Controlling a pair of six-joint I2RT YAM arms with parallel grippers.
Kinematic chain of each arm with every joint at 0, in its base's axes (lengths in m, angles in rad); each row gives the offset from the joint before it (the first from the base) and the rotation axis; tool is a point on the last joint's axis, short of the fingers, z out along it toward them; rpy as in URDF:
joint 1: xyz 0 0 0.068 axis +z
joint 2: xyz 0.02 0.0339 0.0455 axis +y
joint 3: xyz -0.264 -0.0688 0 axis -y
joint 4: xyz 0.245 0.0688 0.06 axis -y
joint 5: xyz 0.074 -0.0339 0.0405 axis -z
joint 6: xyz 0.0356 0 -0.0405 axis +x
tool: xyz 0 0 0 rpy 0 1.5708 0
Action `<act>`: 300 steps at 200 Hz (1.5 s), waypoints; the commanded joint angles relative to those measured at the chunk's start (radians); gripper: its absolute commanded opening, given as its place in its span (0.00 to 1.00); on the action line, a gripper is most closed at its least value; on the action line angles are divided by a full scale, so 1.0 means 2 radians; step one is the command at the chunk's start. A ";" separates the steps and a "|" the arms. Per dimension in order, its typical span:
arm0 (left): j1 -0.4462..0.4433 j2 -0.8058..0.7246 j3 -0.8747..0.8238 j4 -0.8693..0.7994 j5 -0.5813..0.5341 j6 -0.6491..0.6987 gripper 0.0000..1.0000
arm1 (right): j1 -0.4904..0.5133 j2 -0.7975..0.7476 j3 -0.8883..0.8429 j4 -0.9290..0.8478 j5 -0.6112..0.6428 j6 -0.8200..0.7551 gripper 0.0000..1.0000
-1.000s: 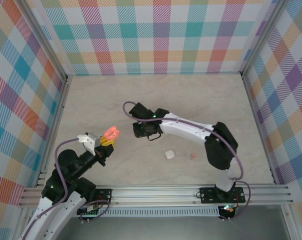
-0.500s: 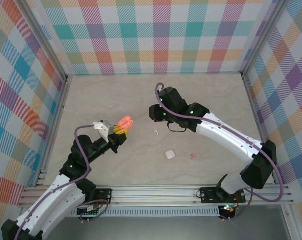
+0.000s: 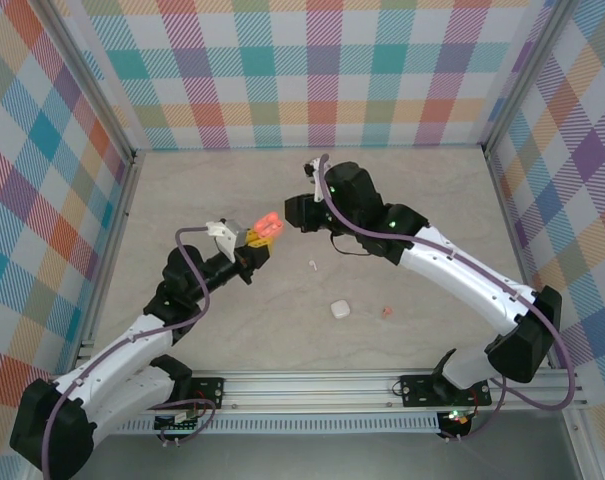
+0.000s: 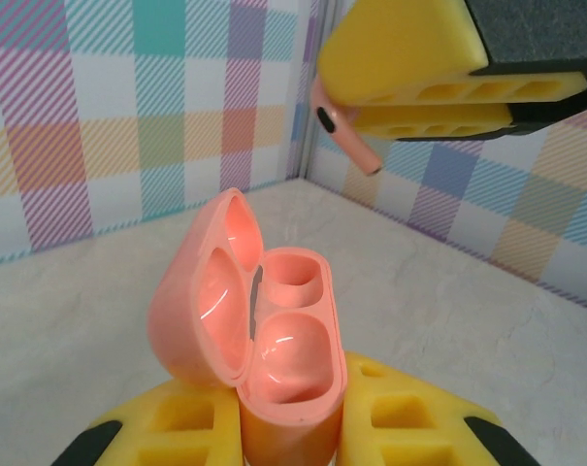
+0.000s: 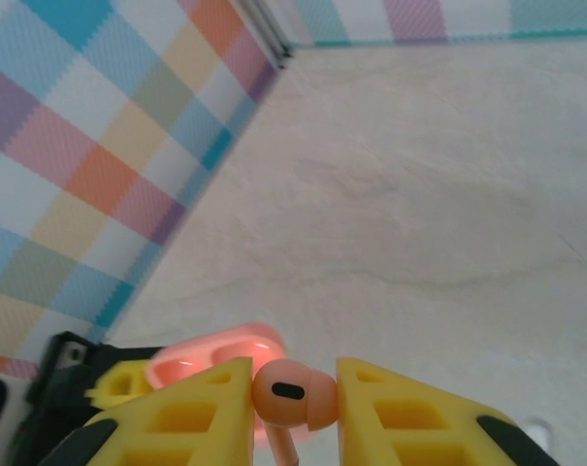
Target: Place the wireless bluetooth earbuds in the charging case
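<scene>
My left gripper [image 3: 254,238] [image 4: 288,416] is shut on the base of an open salmon-pink charging case [image 3: 268,224] [image 4: 291,342]. Its lid is hinged back to the left and both wells look empty. My right gripper [image 3: 294,212] [image 5: 293,398] is shut on a pink earbud [image 5: 291,392] [image 4: 343,129], stem hanging down. It hangs just above and beyond the case [image 5: 213,357], apart from it. A white earbud [image 3: 312,266] and another pink earbud [image 3: 386,312] lie on the table.
A small shut white case [image 3: 339,309] sits on the beige tabletop [image 3: 432,200] toward the near middle. Checked walls close in the left, back and right sides. The aluminium rail [image 3: 312,385] with both arm bases runs along the near edge.
The right gripper rose from the table with the pink earbud and swung left toward the case. The left gripper carried the open case to the right, closing the gap.
</scene>
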 commanded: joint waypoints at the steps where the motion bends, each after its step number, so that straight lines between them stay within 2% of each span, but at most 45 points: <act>1: 0.001 0.015 0.018 0.080 0.025 0.006 0.10 | 0.002 -0.008 -0.007 0.078 -0.047 -0.006 0.26; 53: -0.003 0.028 0.034 0.077 0.027 0.009 0.10 | 0.011 0.006 -0.006 0.107 -0.093 -0.021 0.25; 95: -0.004 0.018 0.038 0.053 -0.009 -0.008 0.07 | 0.028 0.006 -0.020 0.117 -0.079 -0.047 0.25; 149: -0.004 0.014 0.039 0.058 -0.003 -0.025 0.08 | 0.034 0.019 -0.032 0.136 -0.075 -0.066 0.24; 215: -0.005 -0.010 0.029 0.049 0.003 -0.038 0.08 | 0.034 0.020 -0.044 0.155 -0.041 -0.076 0.26; 300: -0.005 -0.021 0.021 0.053 0.015 -0.050 0.08 | 0.034 0.014 -0.067 0.186 -0.050 -0.099 0.27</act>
